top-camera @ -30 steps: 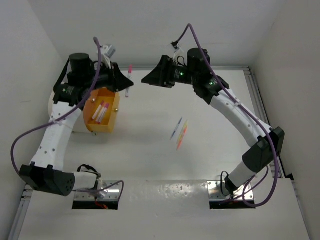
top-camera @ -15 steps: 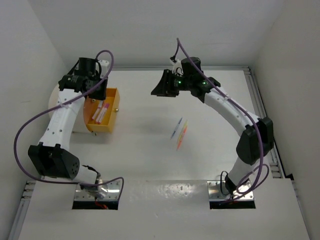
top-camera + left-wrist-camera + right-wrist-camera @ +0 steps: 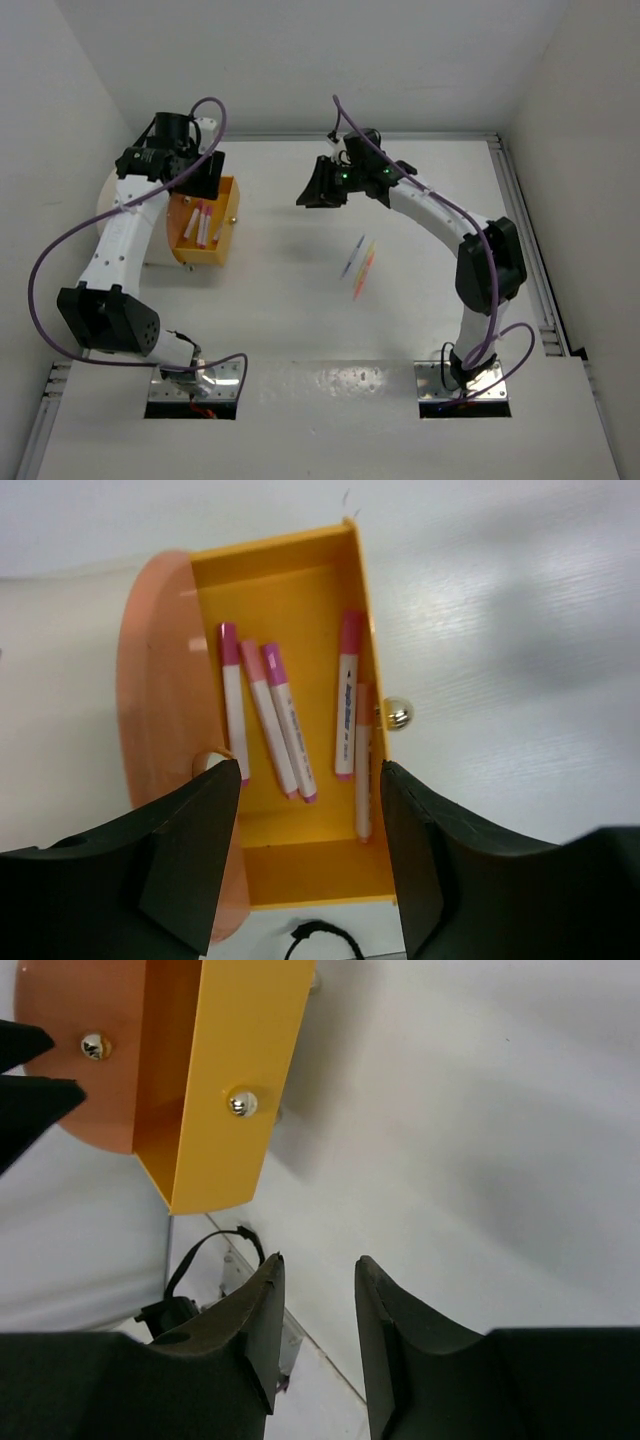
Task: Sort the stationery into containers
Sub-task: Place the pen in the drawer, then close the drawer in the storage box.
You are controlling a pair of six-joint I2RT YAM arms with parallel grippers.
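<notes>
A yellow bin [image 3: 233,212] [image 3: 300,850] [image 3: 235,1070] juts from the drum's round orange face [image 3: 160,680] [image 3: 100,1070]. Several pink-and-white pens [image 3: 290,730] [image 3: 205,223] lie inside it. My left gripper [image 3: 203,178] [image 3: 310,780] hovers open right over the bin, nothing between its fingers. My right gripper [image 3: 318,188] [image 3: 318,1272] hangs above the bare table to the right of the bin, jaws a little apart and empty. A blue pen [image 3: 352,257] and an orange and yellow pair [image 3: 365,268] lie close together mid-table.
The white drum [image 3: 105,205] stands at the table's left edge, behind the left arm. A metal knob [image 3: 398,713] [image 3: 240,1104] sticks out of the bin's outer wall. A rail [image 3: 520,215] runs along the table's right side.
My left gripper swung from beside the bin to over it, opened, and one more pink-white pen now lies in the bin. My right gripper moved lower, and its jaws narrowed.
</notes>
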